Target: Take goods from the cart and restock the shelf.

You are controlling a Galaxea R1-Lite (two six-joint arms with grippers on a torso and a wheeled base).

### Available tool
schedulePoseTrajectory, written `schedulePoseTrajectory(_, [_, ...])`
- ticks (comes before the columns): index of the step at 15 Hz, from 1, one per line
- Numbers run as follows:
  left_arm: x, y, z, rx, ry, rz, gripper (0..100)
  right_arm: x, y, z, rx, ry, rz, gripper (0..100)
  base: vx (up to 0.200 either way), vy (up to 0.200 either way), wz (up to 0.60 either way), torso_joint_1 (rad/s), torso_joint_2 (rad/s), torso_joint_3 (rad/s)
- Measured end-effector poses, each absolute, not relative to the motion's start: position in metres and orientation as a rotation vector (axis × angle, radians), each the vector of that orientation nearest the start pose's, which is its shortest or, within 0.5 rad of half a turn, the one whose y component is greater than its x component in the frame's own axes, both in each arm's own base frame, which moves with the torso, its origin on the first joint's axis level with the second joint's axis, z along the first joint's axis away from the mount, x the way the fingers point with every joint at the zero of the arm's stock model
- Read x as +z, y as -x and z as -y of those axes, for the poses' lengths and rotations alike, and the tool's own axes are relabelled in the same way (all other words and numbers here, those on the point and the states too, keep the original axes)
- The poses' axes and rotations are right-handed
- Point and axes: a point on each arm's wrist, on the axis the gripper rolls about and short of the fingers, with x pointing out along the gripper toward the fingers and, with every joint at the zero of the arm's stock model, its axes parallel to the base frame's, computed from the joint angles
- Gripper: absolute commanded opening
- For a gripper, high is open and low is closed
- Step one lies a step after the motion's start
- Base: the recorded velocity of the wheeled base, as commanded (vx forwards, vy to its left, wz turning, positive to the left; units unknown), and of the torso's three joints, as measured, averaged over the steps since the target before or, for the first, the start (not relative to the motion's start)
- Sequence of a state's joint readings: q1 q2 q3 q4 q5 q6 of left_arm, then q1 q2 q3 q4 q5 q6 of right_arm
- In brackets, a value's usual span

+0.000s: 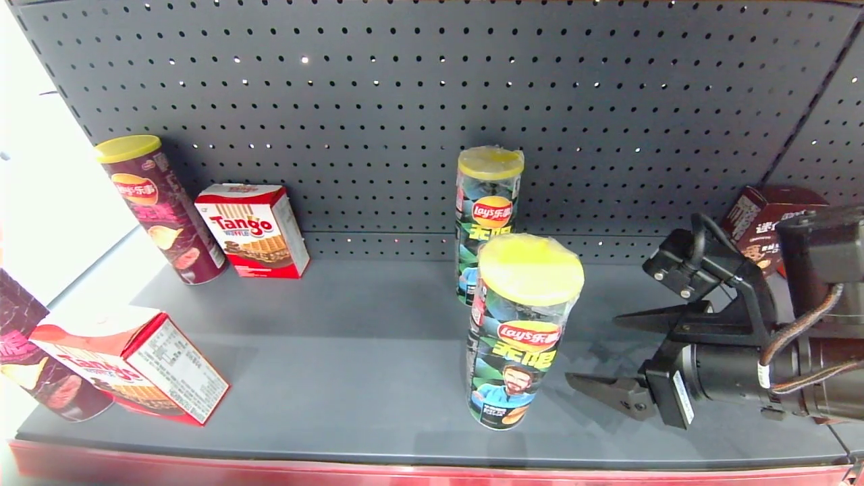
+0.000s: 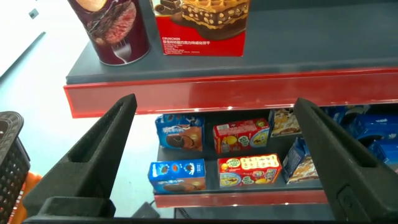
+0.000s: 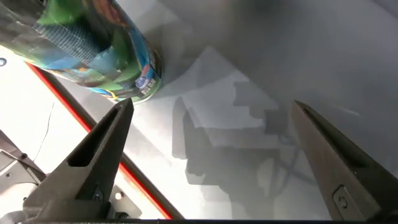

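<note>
Clearance is the concern here. The green chip can (image 1: 520, 331) stands upright on the shelf (image 1: 351, 351), near its red front lip (image 1: 405, 469) and in front of a second can of the same kind (image 1: 487, 216). It looks placed, so I judge the step to be getting the right hand (image 1: 594, 351) away from it cleanly. A tall, narrow can so close to the edge would probably tip at a light nudge. The safest move is a straight pull back along the arm's own line, fingers kept wide, with no sideways sweep until the tips are past the can.

The right arm comes in from the right, roughly level with the shelf, its hand pointing at the can. The fingers are spread and hold nothing. One tip sits farther back, the other nearer the front lip and close to the can's lower part, though apart from it. The right wrist view shows the can's base (image 3: 93, 50) just outside the spread right hand (image 3: 211, 106).

The left hand (image 2: 214, 101) hangs below the shelf, in front of the red lip. It is also spread and holds nothing, and it faces lower shelves of small boxes (image 2: 242, 152).
</note>
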State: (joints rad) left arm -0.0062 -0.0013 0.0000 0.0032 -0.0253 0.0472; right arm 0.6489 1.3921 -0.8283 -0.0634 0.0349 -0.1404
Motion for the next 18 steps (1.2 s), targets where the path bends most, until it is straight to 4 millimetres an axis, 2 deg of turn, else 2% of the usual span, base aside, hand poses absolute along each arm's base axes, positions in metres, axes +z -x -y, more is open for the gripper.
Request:
schedulePoseTrajectory(12, [0.075,0.023,0.0,-0.029,-0.035,0.0,100,0.222,-0.191,-0.154,0.729,0.29,-0.423,100,0.0,0.0,0.0,0.0,0.0,0.0])
schedulePoseTrajectory(18, [0.075,0.023,0.0,-0.029,-0.035,0.0,100,0.215,-0.181,-0.145,0.726,0.294,-0.443,100,0.0,0.0,0.0,0.0,0.0,0.0])
